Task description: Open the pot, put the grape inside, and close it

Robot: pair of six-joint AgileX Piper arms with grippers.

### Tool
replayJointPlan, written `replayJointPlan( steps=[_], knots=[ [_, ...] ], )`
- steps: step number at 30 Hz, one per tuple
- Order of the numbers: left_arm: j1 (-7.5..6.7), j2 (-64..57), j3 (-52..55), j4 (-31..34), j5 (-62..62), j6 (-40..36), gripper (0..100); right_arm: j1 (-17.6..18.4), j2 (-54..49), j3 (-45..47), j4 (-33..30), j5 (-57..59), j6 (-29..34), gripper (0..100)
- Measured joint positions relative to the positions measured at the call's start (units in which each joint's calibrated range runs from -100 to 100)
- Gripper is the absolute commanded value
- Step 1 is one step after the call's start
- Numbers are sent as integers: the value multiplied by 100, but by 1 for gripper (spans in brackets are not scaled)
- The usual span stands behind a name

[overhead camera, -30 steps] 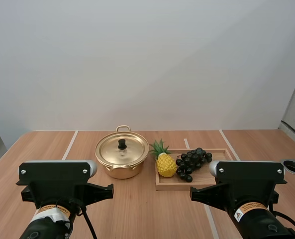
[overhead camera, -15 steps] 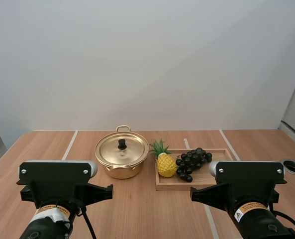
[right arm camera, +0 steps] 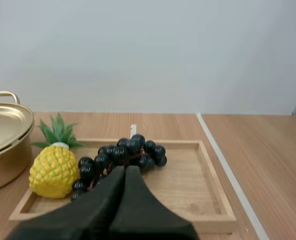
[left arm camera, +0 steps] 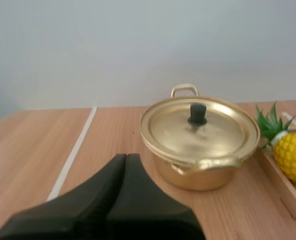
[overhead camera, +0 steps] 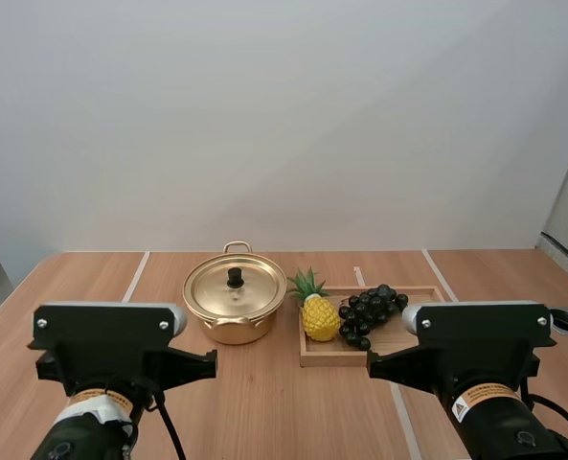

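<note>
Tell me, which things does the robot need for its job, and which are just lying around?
Needed for the job: pot, lid, bunch of grapes.
Just lying about: pineapple, wooden tray that the fruit rests on.

Both arms sit low at the near edge of the table (overhead camera: 274, 412), side by side and well apart: the left arm (overhead camera: 106, 350) is toward the near left corner, the right arm (overhead camera: 480, 345) toward the near right one. Each wrist is held level, pointing forward toward the far edge. The left gripper (left arm camera: 126, 159) has its two black fingers lying together as one dark wedge, pinching nothing — the right gripper (right arm camera: 125, 171) shows the same closed wedge, tips pressed together and bare.
</note>
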Motion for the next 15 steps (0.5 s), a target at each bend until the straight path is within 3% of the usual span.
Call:
replayJointPlan(
  steps=[15],
  knots=[
    [0, -31, -3460, 0, 1, 0, 0, 0, -23, -3248, -109, -240, 0, 0]
  ],
)
